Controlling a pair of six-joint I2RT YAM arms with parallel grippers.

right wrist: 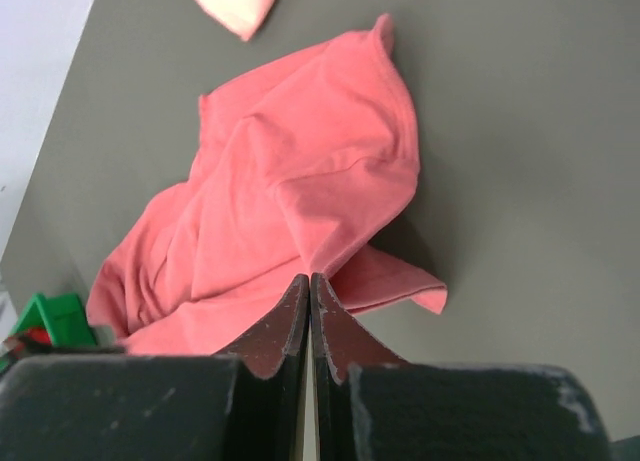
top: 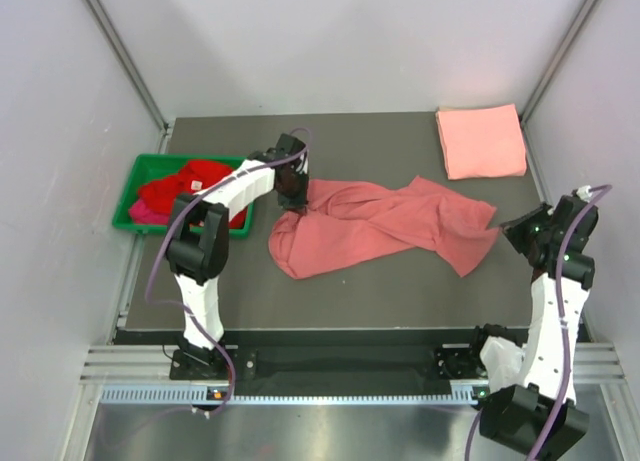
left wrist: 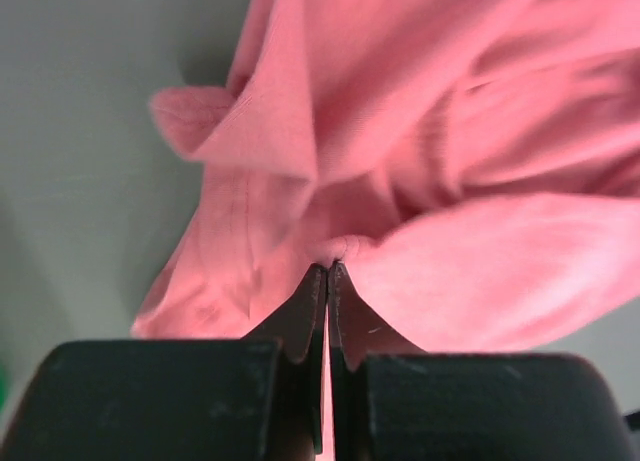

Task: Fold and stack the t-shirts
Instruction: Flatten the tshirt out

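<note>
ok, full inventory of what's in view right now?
crumpled t-shirt: one, rose-red, spread across the middle of the table
folded t-shirt: one, salmon pink, far right corner
bin: one, green, left edge of the table
t-shirts in the bin: at least two, bright red and magenta, bunched up
table: one, dark grey, under everything
left pincer: one, black, shut on the crumpled t-shirt's left end
right pincer: one, black, shut on that shirt's right end

Bin (top: 125, 203) holding t-shirts (top: 190, 186) sits left, loose t-shirt (top: 380, 226) centre, folded t-shirt (top: 480, 141) far right.
</note>
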